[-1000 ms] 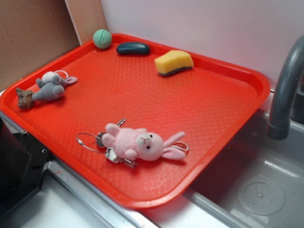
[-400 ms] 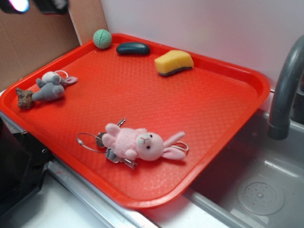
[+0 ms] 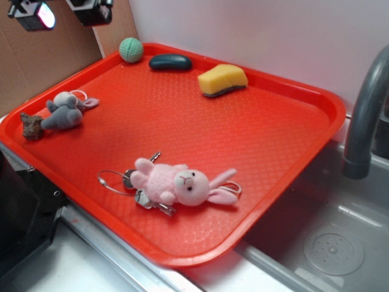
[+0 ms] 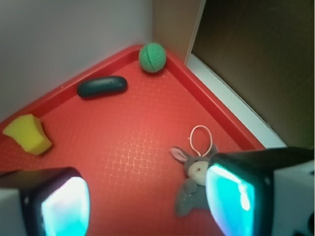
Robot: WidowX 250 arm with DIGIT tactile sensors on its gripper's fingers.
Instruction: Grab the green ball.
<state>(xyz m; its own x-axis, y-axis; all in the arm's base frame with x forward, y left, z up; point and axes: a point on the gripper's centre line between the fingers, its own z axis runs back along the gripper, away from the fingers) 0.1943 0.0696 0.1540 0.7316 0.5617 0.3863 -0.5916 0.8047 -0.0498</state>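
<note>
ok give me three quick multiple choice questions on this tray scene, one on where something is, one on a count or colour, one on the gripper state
1. Where is the green ball?
A. in the far corner of the red tray, beside the dark green pebble
B. in the sink
C. on top of the yellow sponge

2. How many plush animals lie on the tray?
A. one
B. two
C. four

3. What is the gripper doing?
A. shut on the ball
B. shut on the sponge
C. open, above the tray, holding nothing

Answers:
1 A, the ball sits in the far corner with the pebble next to it.
2 B, a grey mouse and a pink bunny.
3 C, the wrist view shows the fingers spread apart with nothing held between them.
</note>
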